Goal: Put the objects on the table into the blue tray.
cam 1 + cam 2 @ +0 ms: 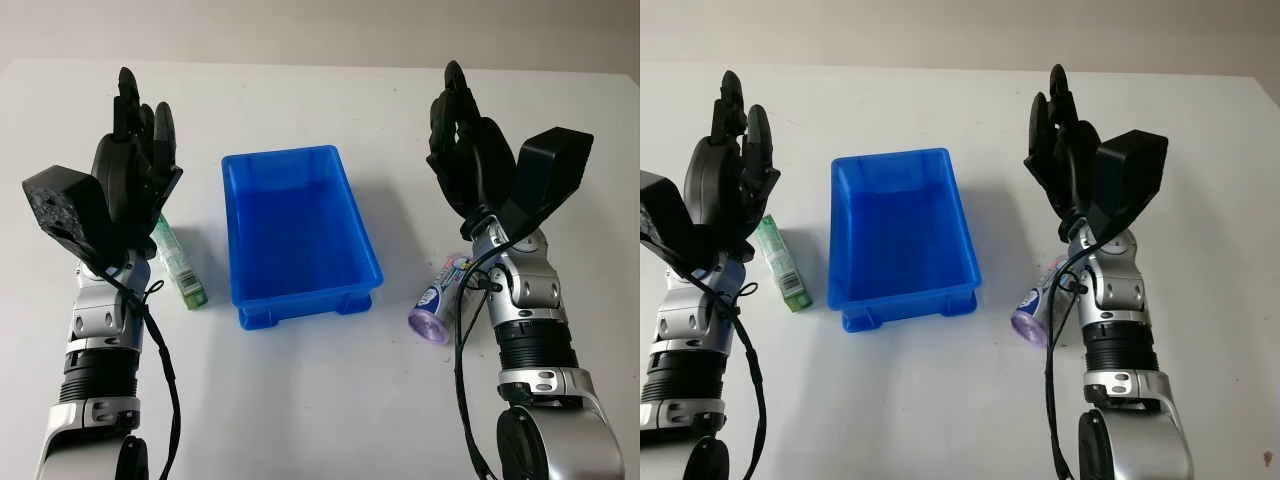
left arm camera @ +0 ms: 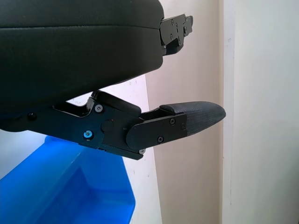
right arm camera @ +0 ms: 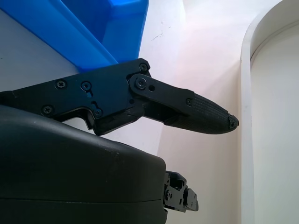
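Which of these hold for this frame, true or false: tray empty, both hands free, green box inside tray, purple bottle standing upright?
1. The blue tray is empty. True.
2. The left hand and right hand hold nothing. True: both are open, raised above the table.
3. The green box lies inside the tray. False: it lies on the table beside the tray, by the left arm.
4. The purple bottle stands upright. False: it lies on its side by the right arm.

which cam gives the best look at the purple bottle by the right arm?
Left eye view: the purple bottle lies on its side on the table, cap end toward the camera, partly behind the right forearm. Right eye view shows the same, similarly occluded. The blue tray sits to its left.
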Robot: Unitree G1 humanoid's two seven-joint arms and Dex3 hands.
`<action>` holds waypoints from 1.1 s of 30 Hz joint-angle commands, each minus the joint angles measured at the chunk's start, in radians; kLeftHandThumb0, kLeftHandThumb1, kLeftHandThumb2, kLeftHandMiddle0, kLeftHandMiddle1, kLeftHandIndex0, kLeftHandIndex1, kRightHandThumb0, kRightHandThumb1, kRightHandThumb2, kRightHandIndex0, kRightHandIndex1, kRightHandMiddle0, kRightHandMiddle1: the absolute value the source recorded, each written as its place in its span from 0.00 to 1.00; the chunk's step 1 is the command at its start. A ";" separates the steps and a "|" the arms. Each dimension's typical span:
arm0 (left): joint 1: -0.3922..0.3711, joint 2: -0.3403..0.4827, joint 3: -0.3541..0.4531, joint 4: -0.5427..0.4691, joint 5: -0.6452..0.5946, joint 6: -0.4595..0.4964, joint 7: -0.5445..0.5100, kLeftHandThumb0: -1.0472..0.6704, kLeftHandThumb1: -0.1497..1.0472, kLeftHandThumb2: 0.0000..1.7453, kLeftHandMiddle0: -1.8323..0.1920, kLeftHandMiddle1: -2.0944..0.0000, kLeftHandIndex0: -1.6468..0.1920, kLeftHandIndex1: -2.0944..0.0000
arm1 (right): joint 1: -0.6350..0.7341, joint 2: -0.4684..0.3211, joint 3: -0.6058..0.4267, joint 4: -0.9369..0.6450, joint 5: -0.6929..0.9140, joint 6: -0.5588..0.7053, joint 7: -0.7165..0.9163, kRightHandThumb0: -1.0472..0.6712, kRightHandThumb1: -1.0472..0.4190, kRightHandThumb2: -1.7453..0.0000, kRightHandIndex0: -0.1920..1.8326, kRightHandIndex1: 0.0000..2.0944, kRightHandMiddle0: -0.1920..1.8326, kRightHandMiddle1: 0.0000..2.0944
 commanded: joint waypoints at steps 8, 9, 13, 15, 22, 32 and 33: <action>-0.014 0.003 -0.006 -0.013 0.007 0.009 0.005 0.20 1.00 0.36 1.00 1.00 1.00 1.00 | -0.022 -0.004 -0.005 0.015 0.009 -0.008 0.014 0.16 0.00 0.59 0.00 0.00 0.00 0.00; -0.013 0.003 -0.006 -0.012 0.007 0.009 0.005 0.20 1.00 0.36 1.00 1.00 1.00 1.00 | -0.024 -0.004 -0.005 0.021 0.010 -0.011 0.017 0.16 0.00 0.58 0.00 0.00 0.00 0.00; 0.001 0.004 -0.004 -0.022 0.004 0.007 0.003 0.20 1.00 0.36 1.00 1.00 1.00 1.00 | -0.021 -0.009 -0.001 0.009 0.006 -0.007 0.025 0.16 0.00 0.58 0.00 0.00 0.00 0.00; 0.007 0.002 -0.005 -0.032 0.009 0.008 0.010 0.20 1.00 0.36 1.00 1.00 1.00 1.00 | -0.017 -0.015 0.000 -0.005 0.004 -0.004 0.030 0.15 0.00 0.59 0.00 0.00 0.00 0.00; 0.003 -0.014 -0.006 -0.030 0.000 0.012 0.016 0.21 1.00 0.35 1.00 1.00 1.00 1.00 | 0.005 -0.091 0.003 -0.067 0.013 0.005 0.147 0.15 0.00 0.62 0.00 0.00 0.00 0.00; -0.003 -0.016 0.001 -0.023 -0.006 0.017 0.010 0.21 1.00 0.36 1.00 1.00 1.00 1.00 | 0.033 -0.285 0.051 -0.217 -0.076 0.051 0.284 0.11 0.00 0.81 0.00 0.00 0.00 0.00; -0.002 -0.016 0.001 -0.023 -0.006 0.017 0.011 0.21 1.00 0.36 1.00 1.00 1.00 1.00 | 0.034 -0.301 0.056 -0.228 -0.087 0.053 0.294 0.10 0.00 0.82 0.00 0.00 0.00 0.00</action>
